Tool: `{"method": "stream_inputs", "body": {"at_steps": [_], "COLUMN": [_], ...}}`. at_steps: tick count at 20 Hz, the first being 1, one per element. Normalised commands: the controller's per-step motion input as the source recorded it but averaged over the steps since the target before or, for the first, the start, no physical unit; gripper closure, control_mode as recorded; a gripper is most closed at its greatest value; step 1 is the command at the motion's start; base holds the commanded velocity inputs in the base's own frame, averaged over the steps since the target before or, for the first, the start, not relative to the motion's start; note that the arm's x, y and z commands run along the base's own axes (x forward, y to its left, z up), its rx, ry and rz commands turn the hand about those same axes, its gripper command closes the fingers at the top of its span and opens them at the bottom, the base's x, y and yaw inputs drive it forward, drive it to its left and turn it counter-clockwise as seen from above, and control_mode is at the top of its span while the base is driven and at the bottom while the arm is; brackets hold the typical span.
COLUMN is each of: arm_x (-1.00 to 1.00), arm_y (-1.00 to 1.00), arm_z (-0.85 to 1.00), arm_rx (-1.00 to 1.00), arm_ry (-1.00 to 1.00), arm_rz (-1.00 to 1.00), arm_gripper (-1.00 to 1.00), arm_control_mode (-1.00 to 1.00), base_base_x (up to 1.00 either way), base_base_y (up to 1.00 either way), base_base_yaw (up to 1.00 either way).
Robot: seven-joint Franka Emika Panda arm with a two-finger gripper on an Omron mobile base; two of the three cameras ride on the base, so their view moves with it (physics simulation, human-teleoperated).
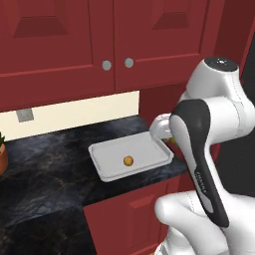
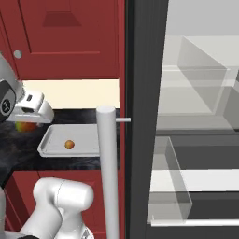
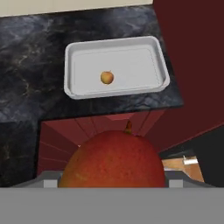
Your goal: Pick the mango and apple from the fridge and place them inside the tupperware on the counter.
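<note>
One apple (image 3: 106,77) in tupperware (image 3: 83,89); claw (image 2: 29,122) apparently gripping mango (image 3: 113,160), off counter (image 3: 30,78) edge.

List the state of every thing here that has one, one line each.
apple: lying inside the tupperware
tupperware: open, on the counter, holding just the apple
mango: gripped in the hand, not yet over the tupperware
hand: closed on the mango
fridge: door open
upper cabinets: shut

apple (image 3: 106,77) in tupperware (image 3: 74,52) — perhaps centred
</note>
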Motion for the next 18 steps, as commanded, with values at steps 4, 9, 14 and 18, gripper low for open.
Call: {"method": "stream_inputs", "body": {"at_steps": [4, 9, 14, 18], "arm_x": [0.57, 0.75, 0.67, 0.56], "arm_y": [0.00, -0.02, -0.01, -0.01], "arm_z": [-0.68, -0.61, -0.53, -0.43], "arm_rx": [-0.04, -0.02, -0.02, 0.00], "arm_ry": [0.18, 0.05, 0.00, 0.01], "arm_rz": [0.00, 0.00, 0.00, 0.00], "arm_gripper": [1.00, 1.00, 1.00, 1.00], "arm_control_mode": [-1.00, -1.00, -1.00, -1.00], "base_base_x": [0.00, 0.00, 0.00, 0.00], "base_base_y": [0.00, 0.00, 0.00, 0.00], "base_base_yaw": [0.00, 0.00, 0.00, 0.00]}}
